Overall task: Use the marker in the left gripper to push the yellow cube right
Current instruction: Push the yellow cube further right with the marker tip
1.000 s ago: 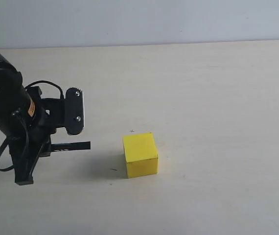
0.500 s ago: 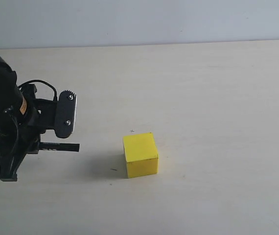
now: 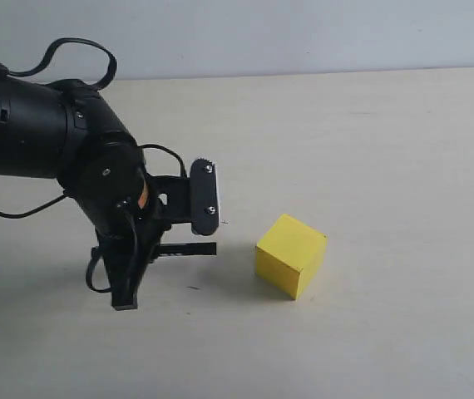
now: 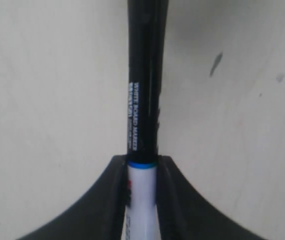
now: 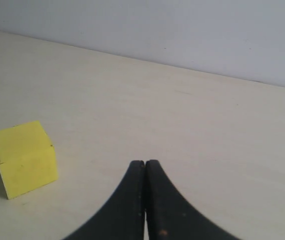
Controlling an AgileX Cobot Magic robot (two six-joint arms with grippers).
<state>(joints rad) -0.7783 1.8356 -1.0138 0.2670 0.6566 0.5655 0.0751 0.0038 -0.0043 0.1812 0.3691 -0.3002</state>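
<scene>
While the left gripper (image 3: 164, 248) clamps its two black fingers on the marker (image 3: 189, 248), the pen juts out level toward the right in the exterior view, low over the pale table (image 3: 370, 150). Its black tip stops short of the yellow cube (image 3: 291, 255), with a strip of bare table between them. The cube sits on the table right of the marker, turned so that one upright edge faces the camera, its faces plain and unmarked.

Seen from the left wrist, the fingers close on the white barrel where a thin blue ring meets the black cap. White print along the cap reads "WHITE BOARD MARKER"; the smaller lines beside it are too blurred to read, as is the red and dark print on the barrel. An orange label on the arm is too small to make out.

From the right wrist, the right gripper (image 5: 145, 167) shows its fingers pressed together with nothing between them, the cube well off to one side.
</scene>
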